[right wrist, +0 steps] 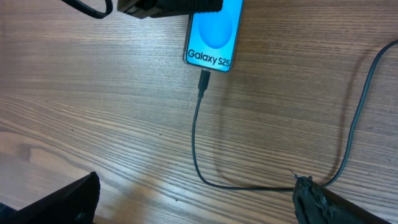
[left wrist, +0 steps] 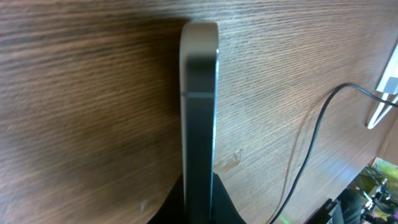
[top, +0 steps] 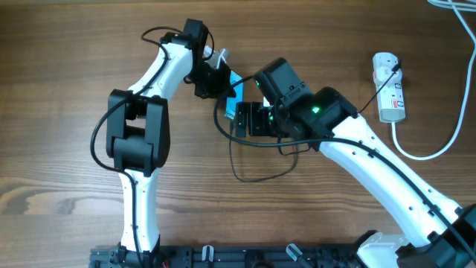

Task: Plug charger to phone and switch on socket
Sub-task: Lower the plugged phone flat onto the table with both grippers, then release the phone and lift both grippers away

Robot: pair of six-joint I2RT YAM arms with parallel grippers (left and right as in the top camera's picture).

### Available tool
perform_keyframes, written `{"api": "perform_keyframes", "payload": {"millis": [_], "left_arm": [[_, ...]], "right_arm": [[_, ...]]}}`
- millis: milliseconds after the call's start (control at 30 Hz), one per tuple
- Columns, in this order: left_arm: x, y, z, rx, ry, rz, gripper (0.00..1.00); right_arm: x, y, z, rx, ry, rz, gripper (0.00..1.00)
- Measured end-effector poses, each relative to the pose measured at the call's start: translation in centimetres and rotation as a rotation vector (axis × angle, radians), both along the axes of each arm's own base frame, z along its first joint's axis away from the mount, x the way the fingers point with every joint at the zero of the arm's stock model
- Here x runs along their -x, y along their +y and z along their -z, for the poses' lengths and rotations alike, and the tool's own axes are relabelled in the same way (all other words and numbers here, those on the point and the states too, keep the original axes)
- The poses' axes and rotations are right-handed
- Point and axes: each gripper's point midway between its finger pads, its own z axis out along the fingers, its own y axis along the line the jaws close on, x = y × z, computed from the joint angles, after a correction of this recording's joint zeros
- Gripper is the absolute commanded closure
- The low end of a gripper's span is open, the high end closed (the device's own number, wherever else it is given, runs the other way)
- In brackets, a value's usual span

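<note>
Plainly, the cyan phone [right wrist: 214,37] reads "Galaxy S25".

Lab (arms [top: 137,134], wood tbl [top: 52,89])

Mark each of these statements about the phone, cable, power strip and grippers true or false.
1. The cable tip sits at the phone's edge by the Galaxy text. True.
2. The right gripper is clamped on the cable. False: it is open wide.
3. The phone screen is dark. False: it glows blue-green.
4. The power strip lies apart from the phone. True.
5. The left gripper grips the phone. True.
</note>
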Motion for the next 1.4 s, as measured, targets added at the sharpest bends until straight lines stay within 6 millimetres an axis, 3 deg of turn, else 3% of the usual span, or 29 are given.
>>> {"api": "perform_keyframes", "payload": {"millis": [33,67,233,667,733,867,900,1000,1067,1267,1400], "left_arm": [[0.0,-0.1,0.1,0.011,-0.004,0.002,0.92],[0.0,-0.2,0.2,0.018,-0.007,0.005,0.81],[1.2,0.2,1.4,-0.003,0.037,-0.003,0.77],[1.4,1.5,2.2,-0.088,0.04,-0.007,0.6],[1.5,1.6,2.1,-0.097,0.039,-0.007,0.43],[1.4,1.7,1.8,-0.118,0.028,-0.007,0.39],[1.4,1.9,1.8,-0.127,0.028,-0.007,0.26],[1.4,2.4,1.6,-0.162,0.02,-0.006,0.17],[1.4,2.7,1.4,-0.187,0.015,-0.008,0.0],[2.4,4.3,1.4,-0.277,0.05,-0.008,0.0],[3.0,6.6,1.2,-0.353,0.099,-0.049,0.0]], "right_arm": [[0.0,0.0,0.0,0.0,0.0,0.0,0.0],[0.0,0.0,0.0,0.0,0.0,0.0,0.0],[0.0,0.0,0.0,0.0,0.0,0.0,0.0],[0.4,-0.3,0.3,0.014,0.019,0.0,0.0],[0.4,-0.3,0.3,0.016,0.02,0.0,0.0],[0.5,-0.4,0.3,0.017,0.021,0.001,0.0],[0.5,-0.4,0.3,0.018,0.023,0.0,0.0],[0.7,-0.5,0.4,0.023,0.03,0.0,0.0],[0.7,-0.6,0.4,0.026,0.033,0.001,0.0],[1.2,-0.9,0.7,0.037,0.061,0.017,0.0],[1.3,-1.2,0.8,0.048,0.068,0.021,0.0]]}}
